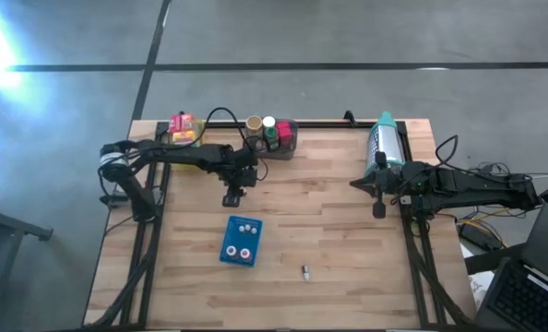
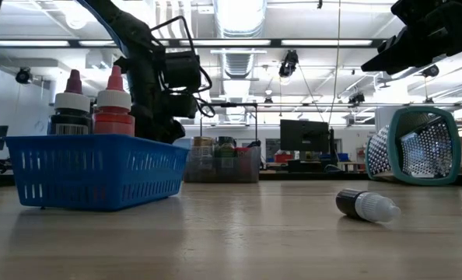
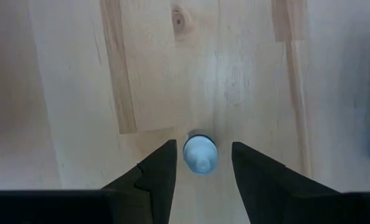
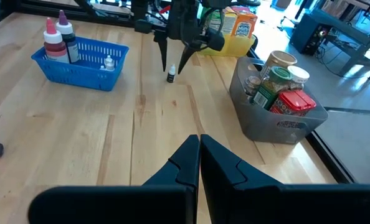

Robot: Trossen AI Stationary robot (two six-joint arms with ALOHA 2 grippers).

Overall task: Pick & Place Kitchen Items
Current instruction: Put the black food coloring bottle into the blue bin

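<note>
Left end effector (image 1: 232, 197) poised directly above a tiny white-capped bottle (image 3: 200, 154) standing upright on the table (image 1: 348, 231), fingers (image 3: 157, 177) spread wide on either side and holding nothing. Bottle sits between the fingertips, apart from both, just beyond the far edge of the blue basket (image 1: 241, 241), which already carries two taller bottles (image 2: 91, 105).

Probably the moment to descend and grip. Best to go straight down, keeping the cap centred in the gap. Close slowly: a narrow upright bottle looks easy to tip if one finger lands first. Grip below the cap, on the body.

Right end effector (image 4: 198, 152) parked at the right of the table, fingers pressed together and empty. Another small bottle (image 1: 304, 271) lying on its side near the front edge, well apart.
</note>
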